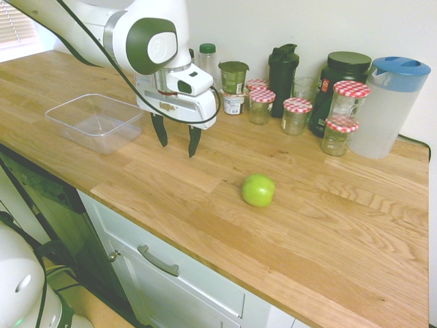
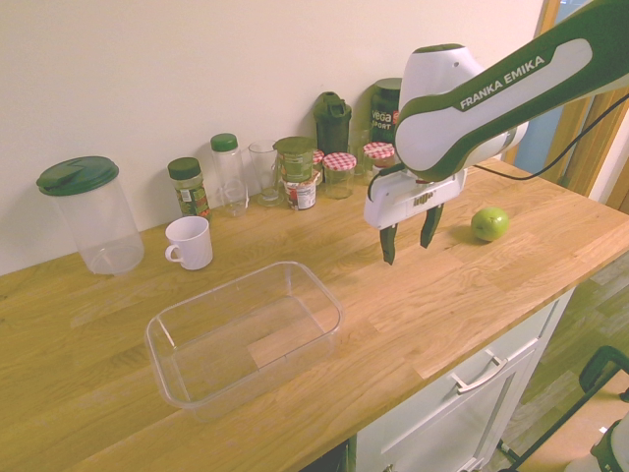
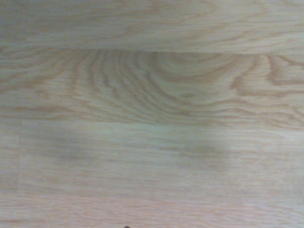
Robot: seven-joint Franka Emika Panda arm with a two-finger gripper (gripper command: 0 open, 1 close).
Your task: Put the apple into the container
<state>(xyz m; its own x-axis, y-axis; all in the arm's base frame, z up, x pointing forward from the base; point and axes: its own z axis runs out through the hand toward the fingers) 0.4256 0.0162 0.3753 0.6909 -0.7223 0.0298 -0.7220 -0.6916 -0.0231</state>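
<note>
The green apple (image 1: 258, 190) (image 2: 489, 223) lies on the wooden counter, apart from everything else. The clear plastic container (image 1: 96, 121) (image 2: 244, 330) sits empty on the same counter. My gripper (image 1: 177, 142) (image 2: 409, 238) hangs open above the bare wood between the two, nothing between its dark fingers (image 1: 160, 130). In the first exterior view the apple is to the gripper's lower right and the container to its left. The wrist view holds only wood grain.
Along the wall stand glass jars with red-checked lids (image 1: 297, 115), a black shaker bottle (image 1: 282, 70), a dark supplement tub (image 1: 340, 89) and a pitcher with a blue lid (image 1: 389, 106). A white mug (image 2: 189, 242) and a big green-lidded canister (image 2: 86, 214) stand further along.
</note>
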